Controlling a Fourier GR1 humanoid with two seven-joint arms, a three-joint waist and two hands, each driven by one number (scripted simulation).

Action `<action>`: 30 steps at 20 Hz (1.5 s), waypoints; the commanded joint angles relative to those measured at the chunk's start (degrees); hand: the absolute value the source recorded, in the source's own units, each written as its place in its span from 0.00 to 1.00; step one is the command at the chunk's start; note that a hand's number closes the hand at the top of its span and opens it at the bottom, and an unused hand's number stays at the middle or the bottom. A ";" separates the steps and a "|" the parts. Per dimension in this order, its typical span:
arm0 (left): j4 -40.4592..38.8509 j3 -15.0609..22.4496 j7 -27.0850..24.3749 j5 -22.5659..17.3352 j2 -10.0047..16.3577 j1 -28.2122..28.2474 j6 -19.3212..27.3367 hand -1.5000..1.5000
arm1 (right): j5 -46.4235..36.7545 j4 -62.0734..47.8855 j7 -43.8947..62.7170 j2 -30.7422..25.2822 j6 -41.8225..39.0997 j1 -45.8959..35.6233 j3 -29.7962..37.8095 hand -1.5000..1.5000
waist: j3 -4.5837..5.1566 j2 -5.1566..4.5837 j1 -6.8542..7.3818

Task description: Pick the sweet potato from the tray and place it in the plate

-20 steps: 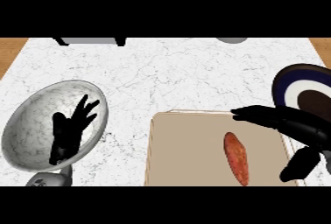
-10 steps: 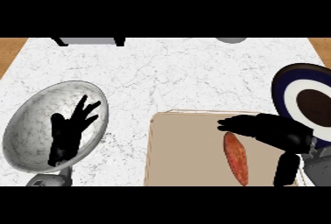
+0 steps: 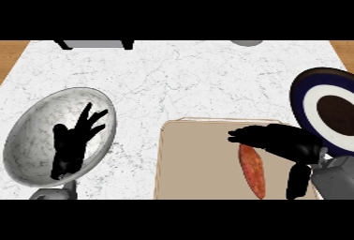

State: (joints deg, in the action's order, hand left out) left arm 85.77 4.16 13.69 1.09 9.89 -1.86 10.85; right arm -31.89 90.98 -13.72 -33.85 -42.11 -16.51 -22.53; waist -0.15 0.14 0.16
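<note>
Right hand [image 3: 285,144] has shifted leftward since the earlier frames and now sits over the far tip of the sweet potato [image 3: 253,172]. The left hand [image 3: 69,147] is unchanged.

Near: the sweet potato lies lengthwise on the tray [image 3: 197,164], its near end running toward the lower edge below the right hand. The right thumb hangs down just right of it, apart from the fingers.

Right hand state: fingers [image 3: 245,135] stretched together across the far tip, nothing pinched or enclosed yet.

Beyond and right of that hand: dark-rimmed plate [image 3: 298,96], just past the tray's edge, probably the target.

Left hand: fingers spread, resting over the grey marbled plate [image 3: 34,122], well away from the tray.

Risks (judgement):
- The hand is over one end only. A grasp there could let the long root pivot or slip out.
- The thumb is on the plate side, so closing may roll the root leftward.
- The carry passes over the tray rim, where a low-hanging end could catch.

Count: sweet potato 1, tray 1, plates 2, hands 2.
</note>
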 commanded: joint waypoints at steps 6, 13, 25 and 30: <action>-2.61 -1.95 -0.84 2.21 -1.68 -0.40 -0.33 0.50 | -5.81 -0.70 2.39 8.32 -5.35 -0.44 1.44 0.00 | 0.16 -0.14 -0.02; 1.57 -3.16 1.35 1.72 -0.74 0.75 -2.59 0.50 | -14.67 -12.12 -6.81 9.31 4.19 0.54 -1.82 0.00 | 0.13 -0.19 0.28; -2.41 -2.20 -2.03 5.22 -4.96 0.32 -1.28 0.50 | -19.15 -7.80 -13.73 9.28 9.63 1.27 3.52 1.00 | 0.15 -0.14 -0.07; -0.77 -3.74 -0.32 2.96 -4.31 -0.79 -2.74 0.50 | -20.61 -11.53 -0.96 12.92 19.13 -0.42 13.22 1.00 | 0.13 -0.17 -0.40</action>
State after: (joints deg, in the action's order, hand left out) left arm 85.08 0.12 12.13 5.06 6.72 -2.11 8.31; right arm -51.22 81.82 -22.50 -23.05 -28.18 -15.66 -15.75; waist -0.29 0.23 0.10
